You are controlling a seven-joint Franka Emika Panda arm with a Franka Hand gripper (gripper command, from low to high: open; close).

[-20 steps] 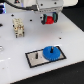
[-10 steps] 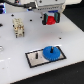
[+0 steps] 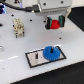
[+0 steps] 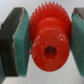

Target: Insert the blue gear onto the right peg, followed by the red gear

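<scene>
Fingers [image 4: 14, 42] are clamped on the red gear [image 4: 49, 42], one teal pad pressed against each toothed side, so it's a firm squeeze with the gear filling the gap. You can see its raised hub and centre hole facing the wrist camera.

From the exterior view, the gripper [image 3: 54, 22] hangs near the top of the frame, right of centre, with the red gear [image 3: 55, 22] held well above the worktop [image 3: 15, 52]. One red gear total, and it's in the air.

One blue gear [image 3: 52, 52] too, sitting on the white plate with the black border [image 3: 34, 59] in the lower middle of the frame, toward the plate's right end. It seems to be seated around the right peg [image 3: 51, 49], though the peg itself is hard to make out, just a dark spot at the gear's centre. A second, fainter pin [image 3: 38, 56] stands on the plate to the left of the blue gear.

Off in the upper left there's a small white and tan block thing [image 3: 18, 27], too blurry to say what it is.
</scene>
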